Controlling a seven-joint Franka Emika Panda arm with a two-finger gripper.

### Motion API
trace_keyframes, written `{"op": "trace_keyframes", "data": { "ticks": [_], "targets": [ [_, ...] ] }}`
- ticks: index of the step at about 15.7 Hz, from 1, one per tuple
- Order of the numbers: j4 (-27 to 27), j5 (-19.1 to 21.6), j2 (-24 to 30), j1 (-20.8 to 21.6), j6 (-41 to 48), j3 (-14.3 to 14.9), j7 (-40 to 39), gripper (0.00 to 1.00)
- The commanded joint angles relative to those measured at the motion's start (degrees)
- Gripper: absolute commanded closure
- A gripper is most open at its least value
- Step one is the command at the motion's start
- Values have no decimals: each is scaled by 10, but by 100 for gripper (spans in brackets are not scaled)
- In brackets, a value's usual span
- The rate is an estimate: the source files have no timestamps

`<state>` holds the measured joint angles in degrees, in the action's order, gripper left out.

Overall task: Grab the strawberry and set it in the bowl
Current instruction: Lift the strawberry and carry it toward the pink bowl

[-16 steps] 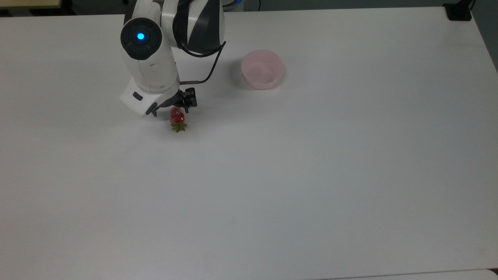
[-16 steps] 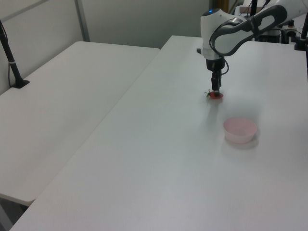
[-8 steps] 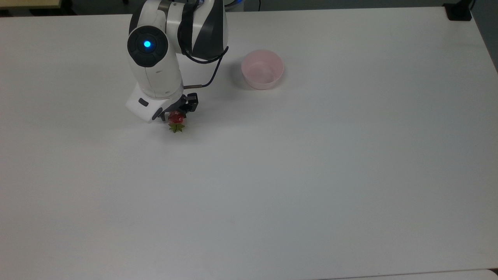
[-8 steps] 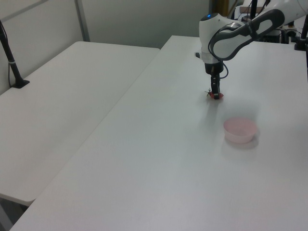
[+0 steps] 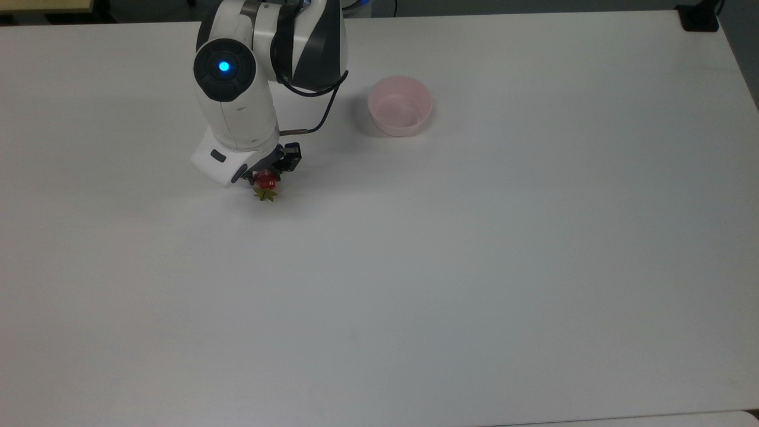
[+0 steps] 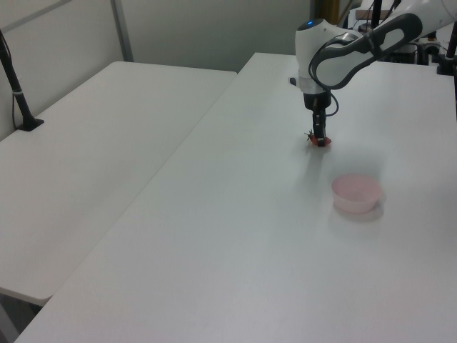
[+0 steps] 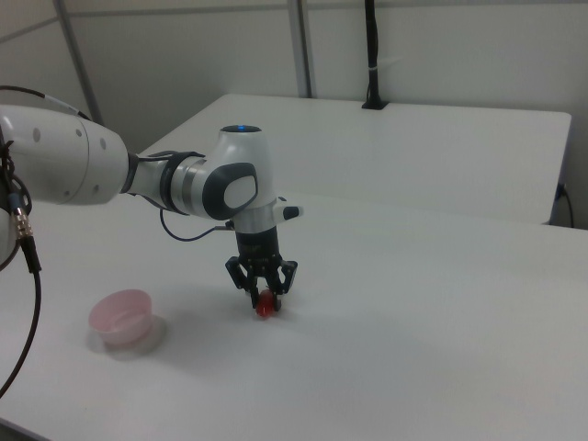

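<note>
End effector down on the bench, fingers closed around the strawberry, its red body half hidden; bowl well apart.

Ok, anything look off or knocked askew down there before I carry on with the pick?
Nothing stands out. The strawberry lies on its side on the table between the fingers of the gripper, leafy cap poking out. The bowl sits upright and empty, well apart.

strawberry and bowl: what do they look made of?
Strawberry: likely moulded plastic; glossy red body with highlights, stiff green leafy cap. Bowl: thin translucent pale pink plastic, smooth finish; the white table shows faintly through its wall.
</note>
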<state>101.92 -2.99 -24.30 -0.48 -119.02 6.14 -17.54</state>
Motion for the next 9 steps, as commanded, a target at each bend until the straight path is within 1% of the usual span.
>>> {"op": "trace_keyframes", "data": {
  "ticks": [1, 3, 5, 7, 9],
  "targets": [
    [6, -8, 22, 7, -6, 7, -7, 57],
    [6, -8, 42, 7, 2, 7, -8, 58],
    [6, -7, 80, 1, 23, 7, -12, 58],
    [6, -5, 121, 1, 65, 9, -42, 58],
    [7, -4, 167, 2, 102, 18, -67, 58]
  ]
}}
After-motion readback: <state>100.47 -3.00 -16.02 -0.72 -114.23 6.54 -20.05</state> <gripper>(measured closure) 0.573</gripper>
